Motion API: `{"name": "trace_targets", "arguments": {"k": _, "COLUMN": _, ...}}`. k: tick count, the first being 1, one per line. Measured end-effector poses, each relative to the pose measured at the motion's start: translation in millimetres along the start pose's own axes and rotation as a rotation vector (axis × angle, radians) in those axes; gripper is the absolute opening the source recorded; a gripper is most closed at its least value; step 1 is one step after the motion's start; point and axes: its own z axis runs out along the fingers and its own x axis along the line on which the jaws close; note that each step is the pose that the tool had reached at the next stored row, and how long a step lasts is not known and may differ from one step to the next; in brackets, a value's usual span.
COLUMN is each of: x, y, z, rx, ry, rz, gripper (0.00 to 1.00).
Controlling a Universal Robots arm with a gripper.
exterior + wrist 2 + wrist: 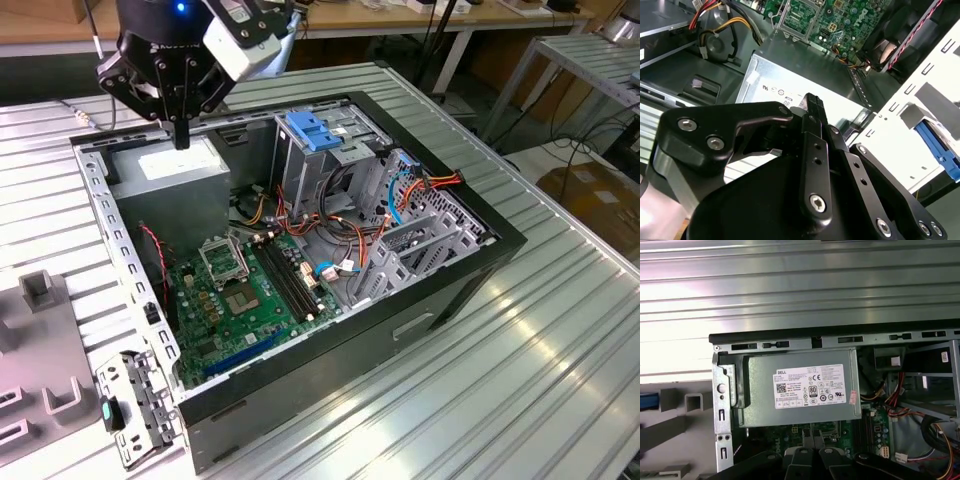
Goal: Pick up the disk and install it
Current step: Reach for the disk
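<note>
Over the grey power supply (205, 185) my gripper (181, 143) hangs, closed tight, with nothing in its grasp.

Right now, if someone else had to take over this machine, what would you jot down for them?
The gripper is shut on nothing, hovering over the grey power-supply box inside the open computer case.
The disk is not gripped; a blue strip by the grey fixtures outside the case may be its bracket, but I cannot tell.
Done: nothing that shows.
Left: both pickup and install.
</note>
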Motion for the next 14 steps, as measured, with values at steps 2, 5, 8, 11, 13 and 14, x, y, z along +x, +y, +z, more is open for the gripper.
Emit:
{"name": "trace_targets", "arguments": {"k": 2, "x": 1.1, "y": -0.1, "z": 0.0, "rx": 0.0, "ry": 0.0, "rz": 0.0, "gripper": 0.11}}
{"name": "trace_targets", "arguments": {"k": 5, "x": 2.7, "y": -0.2, "z": 0.0, "rx": -0.0001, "ry": 0.0, "rz": 0.0, "gripper": 0.11}}
{"name": "trace_targets", "arguments": {"k": 8, "x": 4.6, "y": -0.4, "z": 0.0, "rx": -0.0001, "ry": 0.0, "rz": 0.0, "gripper": 0.11}}
{"name": "trace_targets", "arguments": {"k": 11, "x": 6.6, "y": -0.5, "z": 0.0, "rx": -0.0001, "ry": 0.0, "rz": 0.0, "gripper": 0.11}}
{"name": "trace_targets", "arguments": {"k": 13, "x": 9.3, "y": -0.7, "z": 0.0, "rx": -0.0001, "ry": 0.0, "rz": 0.0, "gripper": 0.11}}
{"name": "trace_targets", "arguments": {"k": 14, "x": 9.9, "y": -0.8, "z": 0.0, "rx": -0.0001, "ry": 0.0, "rz": 0.0, "gripper": 0.11}}
